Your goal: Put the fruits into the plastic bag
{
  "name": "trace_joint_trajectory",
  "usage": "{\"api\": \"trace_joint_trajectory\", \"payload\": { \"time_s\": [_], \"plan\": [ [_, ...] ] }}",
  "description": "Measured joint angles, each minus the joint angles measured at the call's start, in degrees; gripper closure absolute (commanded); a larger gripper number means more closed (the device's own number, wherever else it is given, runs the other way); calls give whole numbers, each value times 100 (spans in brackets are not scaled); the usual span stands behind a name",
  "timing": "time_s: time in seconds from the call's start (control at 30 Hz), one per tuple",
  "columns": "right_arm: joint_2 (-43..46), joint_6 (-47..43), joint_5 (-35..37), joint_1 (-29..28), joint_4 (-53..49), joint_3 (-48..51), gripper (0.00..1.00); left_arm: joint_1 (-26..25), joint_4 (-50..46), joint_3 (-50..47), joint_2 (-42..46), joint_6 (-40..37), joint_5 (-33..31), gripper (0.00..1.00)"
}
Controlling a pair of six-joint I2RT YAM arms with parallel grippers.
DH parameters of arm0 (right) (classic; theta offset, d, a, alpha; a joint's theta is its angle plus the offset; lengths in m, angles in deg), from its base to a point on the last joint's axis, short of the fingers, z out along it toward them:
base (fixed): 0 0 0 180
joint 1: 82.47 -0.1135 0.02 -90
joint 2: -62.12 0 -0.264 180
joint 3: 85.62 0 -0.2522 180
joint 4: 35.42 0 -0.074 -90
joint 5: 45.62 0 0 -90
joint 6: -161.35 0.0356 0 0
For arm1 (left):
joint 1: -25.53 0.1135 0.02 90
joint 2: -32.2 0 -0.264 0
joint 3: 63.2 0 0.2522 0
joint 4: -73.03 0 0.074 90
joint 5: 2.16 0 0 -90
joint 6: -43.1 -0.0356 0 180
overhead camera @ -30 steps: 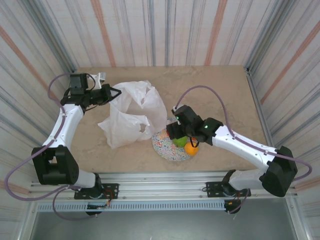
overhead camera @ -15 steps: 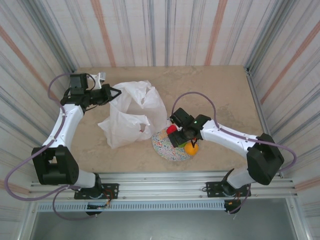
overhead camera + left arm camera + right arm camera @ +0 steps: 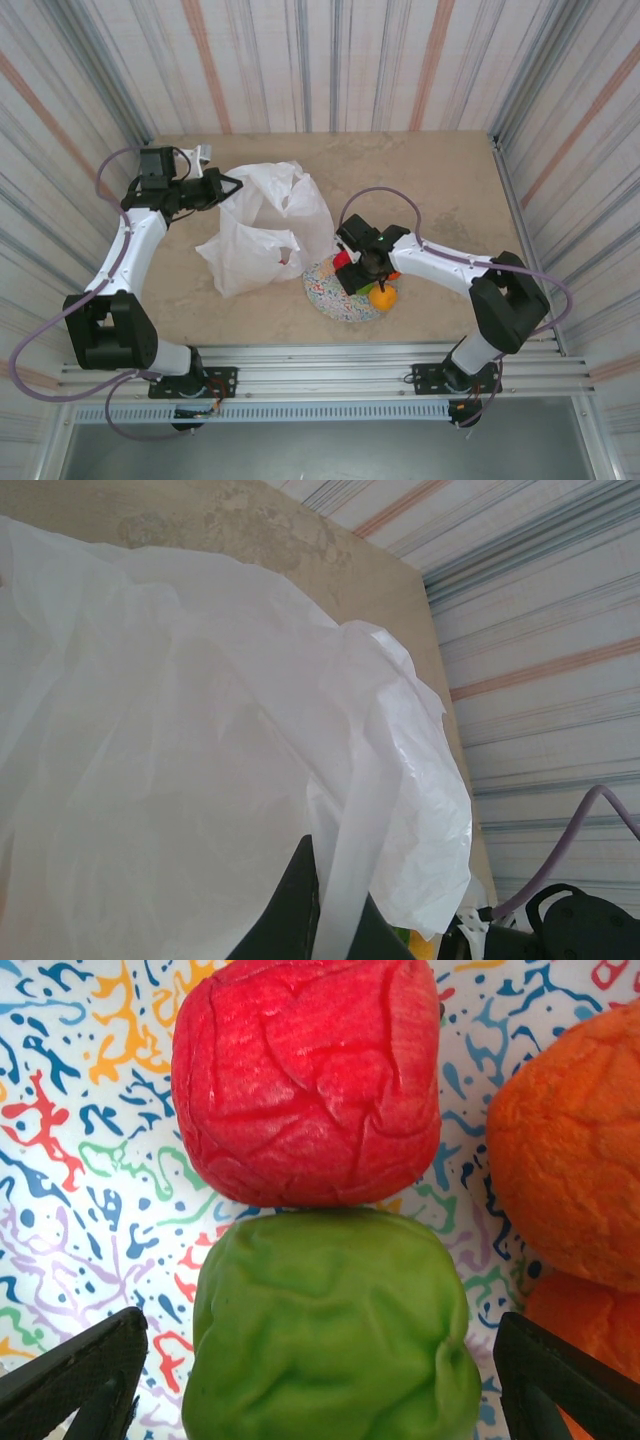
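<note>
A beige table (image 3: 450, 180) carries the plastic bag (image 3: 265, 225) and a speckled plate (image 3: 328, 297).

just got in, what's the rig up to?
Left tool is shut on a strip of the thin crinkled white plastic bag. Right tool hangs open over the round multicoloured speckled plate, its fingers either side of the round green fruit, not closed on it. A red fruit and an orange fruit lie next to it on the plate.

Right gripper (image 3: 320, 1380), black jaws: green fruit (image 3: 325, 1325) between them; red fruit (image 3: 305, 1080) just beyond; orange fruit (image 3: 570, 1150) past one jaw. Plate (image 3: 60, 1160) beneath: white, with blue, yellow, red, green and purple squiggles. Left gripper (image 3: 325, 925), black jaws: plastic bag (image 3: 200, 780) between them, translucent white.
</note>
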Motion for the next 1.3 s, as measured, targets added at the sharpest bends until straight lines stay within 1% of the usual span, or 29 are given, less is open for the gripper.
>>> {"api": "trace_joint_trajectory", "payload": {
  "time_s": [0.23, 0.5, 0.8, 1.0, 1.13, 1.3],
  "plan": [
    [-205, -63, -35, 0, 136, -2, 16, 0, 0, 0, 0, 0, 0, 100],
    [-208, -68, -42, 0, 201, -2, 28, 0, 0, 0, 0, 0, 0, 100],
    [-160, -63, -61, -22, 197, -2, 36, 0, 0, 0, 0, 0, -2, 100],
    [249, -55, -229, -92, 92, -2, 42, 0, 0, 0, 0, 0, -2, 100],
    [669, -37, -417, -103, 46, -2, 43, 0, 0, 0, 0, 0, 0, 100],
    [1152, 101, -820, -33, 205, -118, 47, 0, 0, 0, 0, 0, 0, 100]
  ]
}}
